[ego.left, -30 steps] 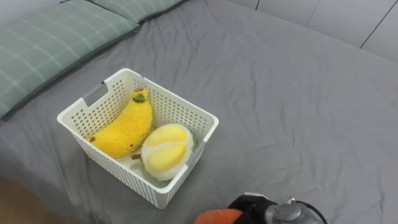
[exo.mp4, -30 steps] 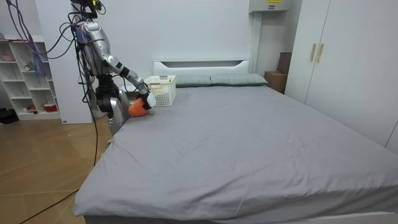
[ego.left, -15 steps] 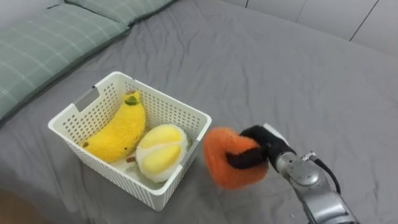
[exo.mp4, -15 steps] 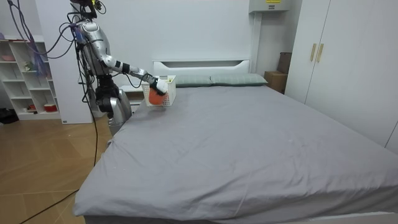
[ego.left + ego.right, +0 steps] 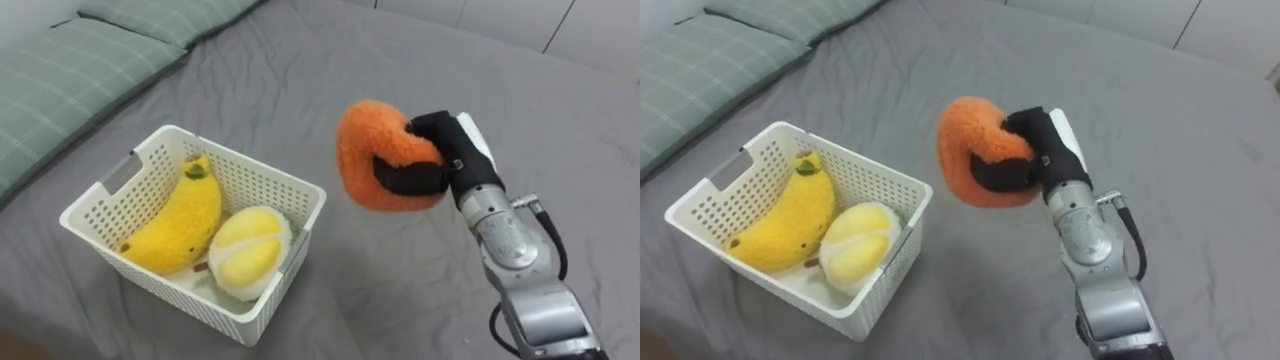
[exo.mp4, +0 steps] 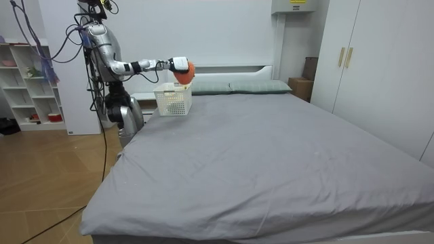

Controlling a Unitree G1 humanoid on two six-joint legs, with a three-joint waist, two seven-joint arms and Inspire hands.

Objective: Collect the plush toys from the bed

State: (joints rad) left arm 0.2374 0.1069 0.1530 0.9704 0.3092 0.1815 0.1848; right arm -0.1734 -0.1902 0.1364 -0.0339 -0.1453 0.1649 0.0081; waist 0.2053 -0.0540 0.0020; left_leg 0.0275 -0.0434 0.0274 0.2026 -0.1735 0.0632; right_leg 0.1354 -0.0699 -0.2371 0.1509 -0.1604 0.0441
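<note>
- Pillows [image 5: 70, 70], green-checked, lie along the upper left of the eye views, on the grey bed [image 5: 380, 290].
- A white lattice basket [image 5: 262, 182] sits on the sheet at centre left, its near corner pointing toward the lower edge of the frame.
- Inside it, on the left, a yellow banana [image 5: 180, 220] lies lengthwise with its green tip toward the far wall.
- Just right of the banana and touching it, a round yellow-and-white plush [image 5: 245, 250] rests against the basket's right wall.
- An orange toy [image 5: 365, 150] is in the air at upper centre, right of the basket and clear of its rim and of the sheet.
- The right hand [image 5: 445, 155] grips that orange toy: dark fingers [image 5: 410, 178] wrap across its front and its top, pressing into the fur. The arm comes in from the lower right corner.
- In the room view, a white shelf [image 6: 27, 81] stands at the far left, and the robot stands upright beside it at the head corner of the bed.
- Its arm is stretched out level toward the room view's right, so the hand [image 6: 178, 64] and orange toy [image 6: 184, 72] sit just above the basket [image 6: 173, 100].
- Right of that runs a white headboard [image 6: 217, 70], and a wardrobe [image 6: 366, 68] fills the far right.
</note>
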